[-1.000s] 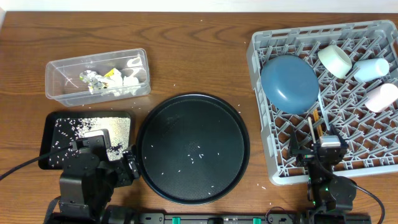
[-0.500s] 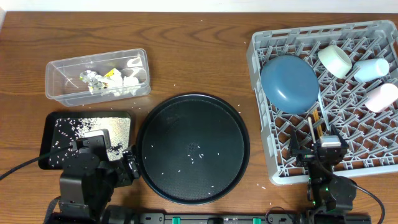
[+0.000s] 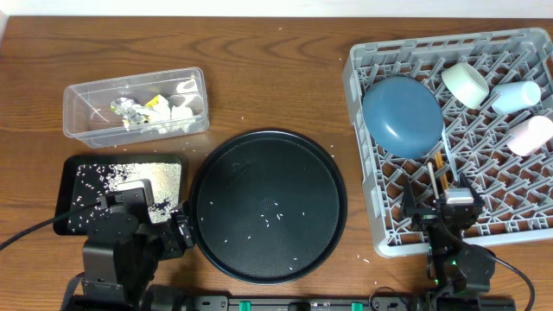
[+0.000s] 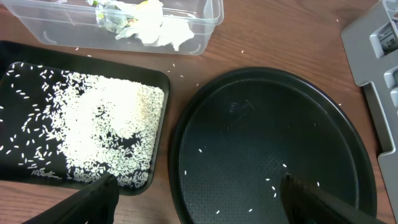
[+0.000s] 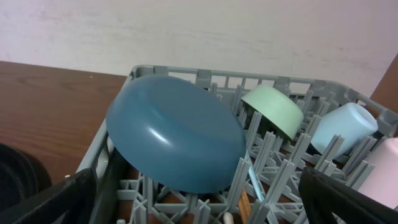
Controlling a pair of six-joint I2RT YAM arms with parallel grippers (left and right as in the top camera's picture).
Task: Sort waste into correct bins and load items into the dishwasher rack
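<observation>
The large round black tray (image 3: 259,168) sits at the near middle of the counter (image 3: 276,78), with only a few loose rice grains (image 3: 272,207) scattered over it. Just left of it, rims almost touching, lies the shallow black rectangular tray (image 3: 62,186) holding a spread of rice (image 4: 106,124). Beyond that, up and left of the round tray, stands the clear tub (image 3: 86,91) with the yellow-green snack packet (image 3: 155,105) and white tissue (image 3: 180,111) inside. To the round tray's right, across a narrow strip of bare wood, is the grey dishwasher rack (image 3: 363,160). It carries the dark-blue bowl (image 3: 402,115) tilted on its pegs, the pale-green bowl (image 5: 273,111), a pale-blue cup (image 3: 517,95), a pink cup (image 3: 529,135) and the chopsticks (image 3: 434,177) near its front. The left claw (image 4: 198,183) hangs over the round tray's near-left rim, fingers spread wide and empty. The right claw (image 5: 199,180) sits at the rack's near edge facing the blue bowl, also wide apart with nothing between the fingers (the bowl fills only part of its view, left of centre). The widest open wood lies on the far side of the round tray.
</observation>
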